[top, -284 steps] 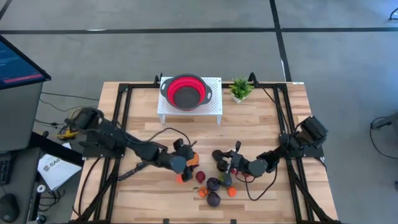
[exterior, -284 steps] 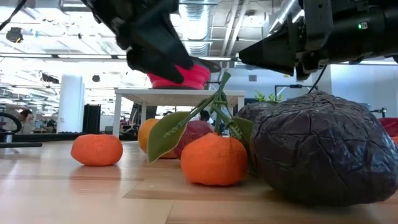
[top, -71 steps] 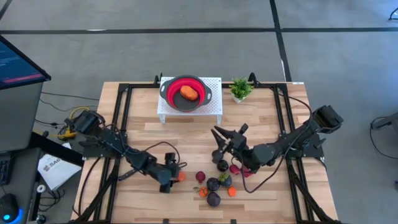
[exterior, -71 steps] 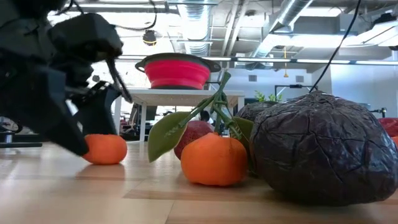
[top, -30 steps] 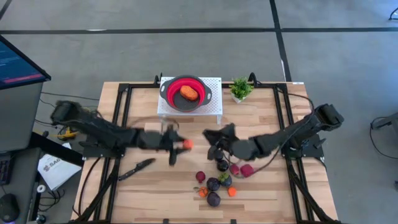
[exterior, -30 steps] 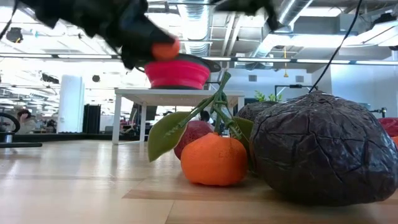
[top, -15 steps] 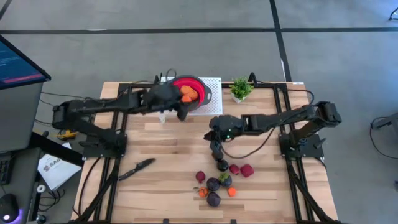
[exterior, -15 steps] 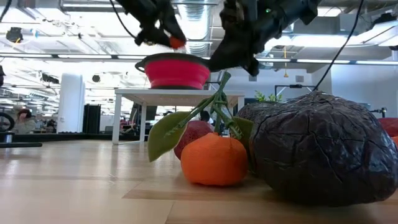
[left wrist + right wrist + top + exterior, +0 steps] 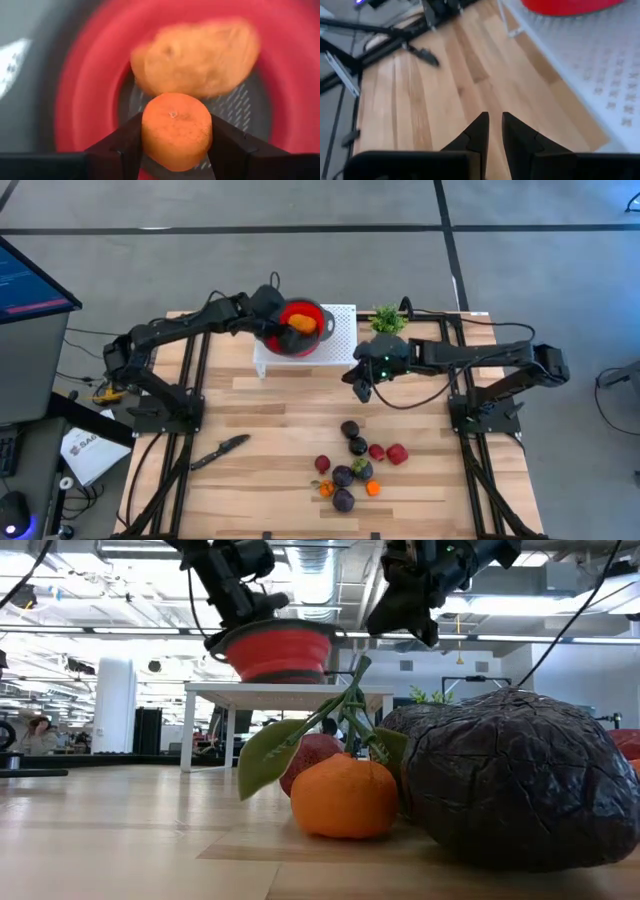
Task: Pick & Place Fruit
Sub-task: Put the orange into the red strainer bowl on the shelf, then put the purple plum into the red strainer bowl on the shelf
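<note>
Orange fruit (image 9: 176, 131) is gripped by the left hand (image 9: 277, 321) over the red bowl (image 9: 318, 343) at the table's back edge. Right hand (image 9: 359, 387) hangs closed and empty near the table's middle.

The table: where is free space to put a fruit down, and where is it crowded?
Free: the bare wood between the black knife and the fruit cluster, and the strip in front of the white stand. Crowded: the fruit cluster, and the red bowl, where the left gripper holds an orange fruit.

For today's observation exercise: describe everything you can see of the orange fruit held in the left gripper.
The small orange fruit is round with a matte, finely pitted skin and a tiny dimple on top. It is clamped on both sides by the left gripper and hangs over the red bowl, above a larger oval orange piece lying inside.
</note>
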Robot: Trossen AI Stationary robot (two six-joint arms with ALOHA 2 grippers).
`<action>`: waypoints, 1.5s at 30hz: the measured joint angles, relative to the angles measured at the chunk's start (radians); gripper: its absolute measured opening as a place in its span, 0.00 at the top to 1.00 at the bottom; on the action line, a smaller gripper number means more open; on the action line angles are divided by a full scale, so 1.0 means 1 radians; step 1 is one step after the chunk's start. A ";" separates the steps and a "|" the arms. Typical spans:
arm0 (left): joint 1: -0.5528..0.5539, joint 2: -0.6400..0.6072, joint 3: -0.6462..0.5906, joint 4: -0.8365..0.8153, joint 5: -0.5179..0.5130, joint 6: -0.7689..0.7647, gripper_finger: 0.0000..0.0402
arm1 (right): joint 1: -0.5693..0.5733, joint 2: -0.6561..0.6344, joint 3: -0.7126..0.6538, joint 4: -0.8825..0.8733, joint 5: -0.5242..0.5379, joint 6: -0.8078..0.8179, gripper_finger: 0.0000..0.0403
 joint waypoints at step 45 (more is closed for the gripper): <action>-0.016 -0.325 0.035 0.072 0.159 0.159 0.43 | 0.124 -0.020 -0.002 -0.071 -0.106 0.083 0.85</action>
